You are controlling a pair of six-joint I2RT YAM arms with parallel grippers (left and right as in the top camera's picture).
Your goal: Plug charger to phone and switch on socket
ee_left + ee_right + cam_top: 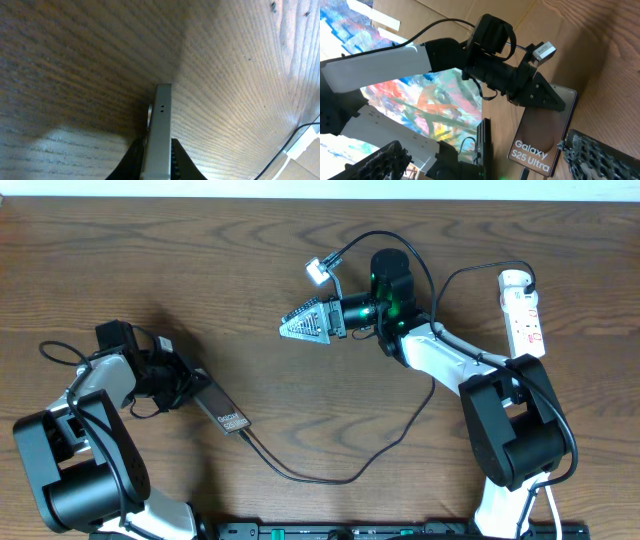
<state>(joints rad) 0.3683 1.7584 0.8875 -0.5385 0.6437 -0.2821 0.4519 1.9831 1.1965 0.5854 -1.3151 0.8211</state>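
Left gripper (198, 394) was clamped on the phone (225, 416) at the table's (200, 260) 8 o'clock. The charger (330, 478) ran from the phone's 5 o'clock end in a loop toward the socket (523, 310) at 2 o'clock, and it looked seated, though the joint was too small to confirm. Right gripper (295, 326) hung near centre, fingers spread and empty, pointing to 9 o'clock, away from the socket. Plugging judged done, switching in hand: the right arm would need to swing round toward 3 o'clock and press the switch with one fingertip.
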